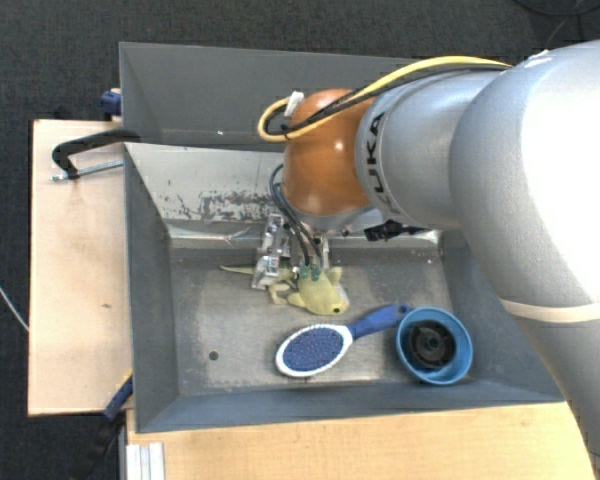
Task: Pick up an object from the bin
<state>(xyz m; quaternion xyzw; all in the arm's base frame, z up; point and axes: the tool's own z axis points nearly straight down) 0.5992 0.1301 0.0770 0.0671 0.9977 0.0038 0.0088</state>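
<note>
The gripper [292,268] is low in the bin [180,368], near the middle of its floor and not far from the back wall. Its tip is just above, or perhaps touching, a pale yellow thing [318,294]. This yellow thing lies at the middle of the floor and looks soft and lumpy, maybe a small rubber or plush toy. I judge it light, easy to squeeze and not fragile, so it will give under pressure and may slip out if taken only at a thin edge. The best hold seems to be across its thick body on the right part, not at the small lobes on the left. The gripper seems to be opened, its metal fingers apart below the orange cover [325,158], though the dark cables [302,243] hide part of them. The upper side of the yellow thing is covered too, so its true shape is unclear. Just in front lies a blue brush [315,350] with a white rim, and at its handle a blue round cup [435,345].
</note>
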